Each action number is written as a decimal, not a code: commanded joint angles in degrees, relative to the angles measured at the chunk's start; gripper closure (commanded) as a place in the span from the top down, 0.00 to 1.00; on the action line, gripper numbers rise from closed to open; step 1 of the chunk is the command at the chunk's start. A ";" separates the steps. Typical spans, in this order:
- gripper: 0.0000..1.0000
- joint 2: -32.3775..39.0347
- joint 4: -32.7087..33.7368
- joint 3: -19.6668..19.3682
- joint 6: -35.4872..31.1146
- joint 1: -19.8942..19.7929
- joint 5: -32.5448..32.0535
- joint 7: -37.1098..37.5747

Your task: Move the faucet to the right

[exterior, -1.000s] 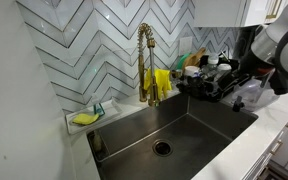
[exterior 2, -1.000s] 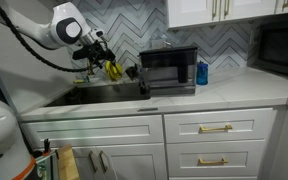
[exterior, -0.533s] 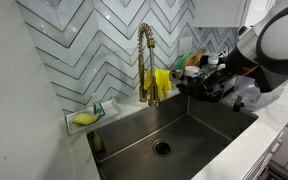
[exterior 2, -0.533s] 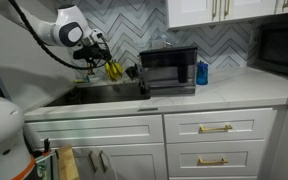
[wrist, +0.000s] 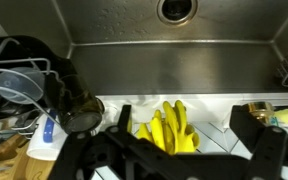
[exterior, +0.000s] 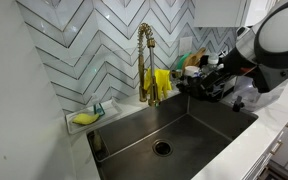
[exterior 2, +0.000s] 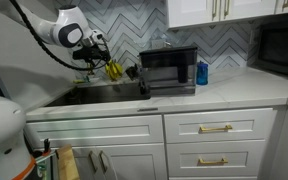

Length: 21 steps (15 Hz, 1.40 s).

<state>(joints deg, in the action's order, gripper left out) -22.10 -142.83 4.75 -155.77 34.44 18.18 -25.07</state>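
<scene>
One brass spring-coil faucet (exterior: pixel 141 65) stands upright at the back of the steel sink (exterior: pixel 199 120), its gooseneck arching out over the basin. As far as the exterior views show, nothing is touching it.

The gripper (wrist: pixel 179 140) hangs near it above the back ledge, its two dark fingers (wrist: pixel 254 135) spread wide with nothing between them. In the wrist view they frame a pair of yellow rubber gloves (wrist: pixel 169 125) draped over the sink's back edge, just beside the faucet's stem. The wide spread makes sense: the stem must pass between the fingers before they can bear on it.

A brass-coloured shape at the right edge of the wrist view may be the faucet's base, but it is cut off and I cannot be sure.

The arm reaches in over the black dish rack (exterior: pixel 212 82), which is crowded with dishes. That probably explains the high approach — there is little room on that side.

By my reading the task is at the reaching stage: the faucet is not yet contacted, and the swing to the right is yet to come. The gloves lie close enough to be snagged.
</scene>
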 commanded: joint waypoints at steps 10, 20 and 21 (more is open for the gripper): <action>1.00 8.40 9.43 -4.95 10.28 12.23 25.37 -32.05; 1.00 18.28 19.27 4.13 12.75 4.11 36.16 -46.32; 1.00 19.05 19.99 5.26 12.59 3.12 36.83 -47.35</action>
<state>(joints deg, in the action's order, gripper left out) -5.84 -125.64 6.52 -144.67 41.12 52.07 -68.37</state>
